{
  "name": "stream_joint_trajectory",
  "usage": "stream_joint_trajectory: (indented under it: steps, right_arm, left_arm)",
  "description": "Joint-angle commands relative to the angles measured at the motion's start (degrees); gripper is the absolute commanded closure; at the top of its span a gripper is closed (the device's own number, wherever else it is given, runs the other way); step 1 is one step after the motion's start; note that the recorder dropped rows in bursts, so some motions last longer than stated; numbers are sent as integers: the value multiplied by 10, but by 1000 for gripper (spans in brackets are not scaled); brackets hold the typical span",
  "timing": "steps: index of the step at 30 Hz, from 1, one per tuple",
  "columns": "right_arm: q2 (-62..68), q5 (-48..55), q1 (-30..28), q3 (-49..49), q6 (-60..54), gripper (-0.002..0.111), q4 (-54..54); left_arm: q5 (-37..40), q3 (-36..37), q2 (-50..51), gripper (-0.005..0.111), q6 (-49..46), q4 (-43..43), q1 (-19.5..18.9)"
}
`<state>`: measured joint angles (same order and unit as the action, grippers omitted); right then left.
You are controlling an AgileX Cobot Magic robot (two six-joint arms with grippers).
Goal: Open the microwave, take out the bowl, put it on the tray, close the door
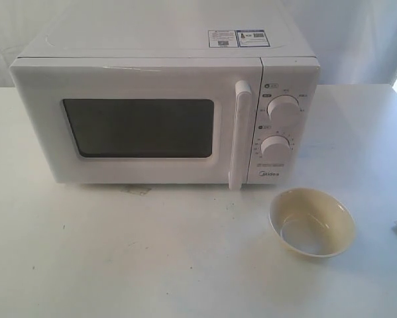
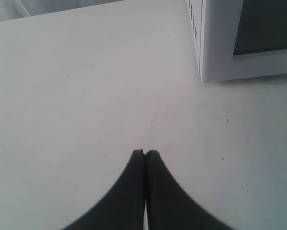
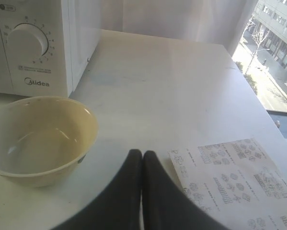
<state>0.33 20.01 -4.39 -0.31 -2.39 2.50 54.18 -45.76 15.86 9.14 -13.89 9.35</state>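
The left fingers (image 2: 133,191) and right fingers (image 3: 129,191) are pressed together, empty. The glossy pale-yellow round bowl (image 3: 38,139) sits on the white tabletop (image 3: 181,86) just beside the right pair. Approaching shut, they could shove it skidding.

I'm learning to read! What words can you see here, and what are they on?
"Midea": on the microwave, below its lower dial.
Stickers on its top: too small to read.
Marks around that dial: too small.
Printed paper on the table: blurred.
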Motion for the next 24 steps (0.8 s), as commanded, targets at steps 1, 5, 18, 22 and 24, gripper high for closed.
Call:
stream_joint_trajectory:
  steps: [1,5,18,22,24]
  right_arm:
    - [-3,1,-3,3,1,108,0]
    - [-3,1,-3,3,1,108,0]
    - [-3,1,-3,3,10,108,0]
    - [-3,1,-3,3,11,108,0]
    - [-3,1,-3,3,11,108,0]
  left_arm:
    - [-94,34,-15,107,41,4,0]
    - [-275,139,-46,107,56,4,0]
    - [-609,458,-150,107,333,-6,-148]
    - [-528,458,-150,107,308,-6,-167]
    - [-518,458,-150,107,292,-6,-167]
